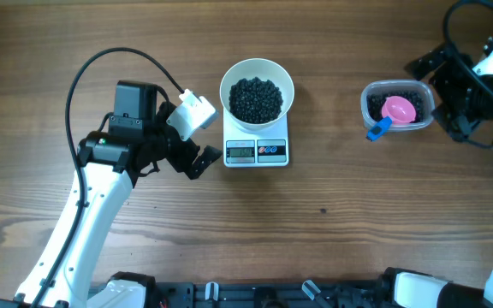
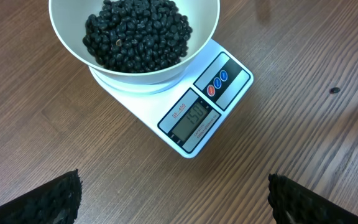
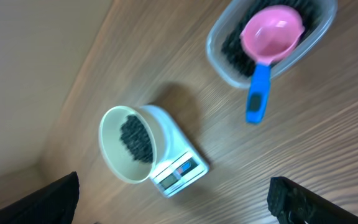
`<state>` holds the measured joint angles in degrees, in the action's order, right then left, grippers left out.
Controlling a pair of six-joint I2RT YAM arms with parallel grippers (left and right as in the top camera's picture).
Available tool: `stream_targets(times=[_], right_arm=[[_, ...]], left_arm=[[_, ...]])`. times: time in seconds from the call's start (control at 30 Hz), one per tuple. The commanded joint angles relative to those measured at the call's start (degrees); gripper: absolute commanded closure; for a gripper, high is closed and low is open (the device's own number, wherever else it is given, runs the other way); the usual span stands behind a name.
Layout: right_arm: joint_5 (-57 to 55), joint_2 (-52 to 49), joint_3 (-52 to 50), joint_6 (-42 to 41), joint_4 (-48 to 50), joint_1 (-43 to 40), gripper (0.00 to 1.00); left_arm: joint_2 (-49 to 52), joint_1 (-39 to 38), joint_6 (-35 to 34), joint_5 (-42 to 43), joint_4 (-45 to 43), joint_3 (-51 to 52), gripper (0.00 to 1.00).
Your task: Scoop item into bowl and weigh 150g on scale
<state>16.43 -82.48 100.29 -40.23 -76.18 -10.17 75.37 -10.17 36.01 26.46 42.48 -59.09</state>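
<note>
The white bowl (image 1: pixel 279 77) stands on the scale (image 1: pixel 256 152) at mid-table, filled with black beans (image 1: pixel 256 99). In the left wrist view the bowl (image 2: pixel 67 37) and beans (image 2: pixel 135 34) are close ahead, and the scale (image 2: pixel 229 87) display reads about 150. My left gripper (image 1: pixel 208 135) hovers just left of the scale, open with nothing between its fingers (image 2: pixel 55 199). My right gripper (image 1: pixel 442 96) is at the far right beside the tub, raised and open, holding nothing. From the right wrist the bowl (image 3: pixel 114 158) and scale (image 3: pixel 179 171) look small.
A clear plastic tub (image 1: pixel 371 107) with more black beans sits right of the scale. A pink scoop (image 1: pixel 398 109) with a blue handle rests in it, the handle sticking out over the tub's front-left rim. The same tub (image 3: pixel 219 53) and scoop (image 3: pixel 272 34) show from the right wrist.
</note>
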Motion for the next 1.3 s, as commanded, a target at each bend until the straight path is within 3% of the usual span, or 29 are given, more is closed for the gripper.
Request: stream_targets(times=[0.0,0.13,0.27,0.47,0.53,0.6,0.8,1.0,1.27], right_arm=[[-8.5,3.1,0.5,11.3,3.8,0.2,0.0],[-13.8,10.0,0.5,25.8,8.4,0.2,0.0],[-15.6,19.4,-0.2,33.0,8.9,0.2,0.0],[-16.2,36.3,-13.2,34.2,17.1,0.2,0.0],[-16.2,42.3,-20.7,34.2,22.8,0.2,0.0],[-16.2,52.5,-34.9,33.0,32.9,0.2,0.0],[-15.3,67.5,-56.7,29.5,48.2,0.2,0.0],[-14.8,77.3,-70.6,29.2,56.0,0.2,0.0],[-15.4,82.3,-80.6,29.8,60.0,0.2,0.0]], left_arm=[[-0.7,-0.2,1.1,0.5,0.0,0.0,0.0],[-0.7,-0.2,1.1,0.5,0.0,0.0,0.0],[-0.7,-0.2,1.1,0.5,0.0,0.0,0.0],[-0.7,-0.2,1.1,0.5,0.0,0.0,0.0],[-0.7,-0.2,1.1,0.5,0.0,0.0,0.0],[-0.7,-0.2,1.1,0.5,0.0,0.0,0.0],[-0.7,-0.2,1.1,0.5,0.0,0.0,0.0],[-0.7,-0.2,1.1,0.5,0.0,0.0,0.0],[-0.7,-0.2,1.1,0.5,0.0,0.0,0.0]])
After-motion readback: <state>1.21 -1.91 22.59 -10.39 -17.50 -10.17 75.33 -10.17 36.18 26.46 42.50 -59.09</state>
